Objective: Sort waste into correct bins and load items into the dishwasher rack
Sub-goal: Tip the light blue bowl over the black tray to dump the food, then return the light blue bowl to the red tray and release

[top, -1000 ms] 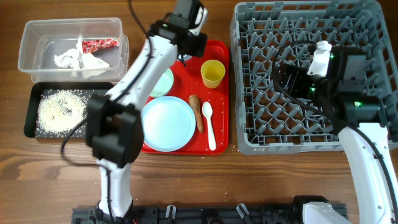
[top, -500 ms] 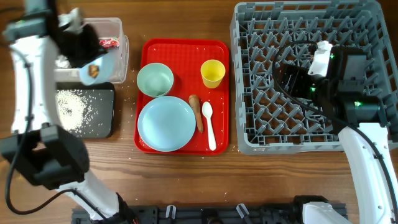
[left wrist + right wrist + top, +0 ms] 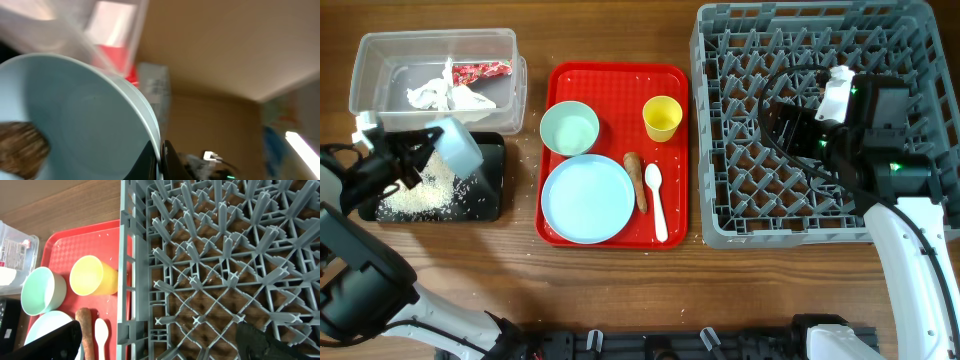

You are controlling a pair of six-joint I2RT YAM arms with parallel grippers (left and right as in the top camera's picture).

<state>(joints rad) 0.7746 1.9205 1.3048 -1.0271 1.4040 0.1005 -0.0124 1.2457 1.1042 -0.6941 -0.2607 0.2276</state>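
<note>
My left gripper (image 3: pixel 428 150) is shut on the rim of the pale blue bowl (image 3: pixel 461 148) and holds it tilted over the black tray (image 3: pixel 492 203), which holds rice (image 3: pixel 415 195). In the left wrist view the fingers (image 3: pixel 161 156) pinch the bowl (image 3: pixel 80 105), and a small brown food lump (image 3: pixel 20 147) lies inside it. The clear tub (image 3: pixel 435 37) holds the tissue (image 3: pixel 435 97) and the red wrapper (image 3: pixel 480 70). My right gripper (image 3: pixel 786 125) is open and empty over the grey rack (image 3: pixel 800 215); its fingers (image 3: pixel 160 345) spread above the pegs (image 3: pixel 210 255).
The red serving tray (image 3: pixel 615 75) carries the pale green bowl (image 3: pixel 569 128), blue plate (image 3: pixel 587 198), yellow cup (image 3: pixel 662 117), brown sausage stick (image 3: pixel 636 180) and white spoon (image 3: pixel 656 200). Loose rice grains lie on the wood around the tray.
My left arm has swung from the red tray, past the clear tub, down to the black tray, carrying the blue bowl and tilting it there. The right arm has not moved.
</note>
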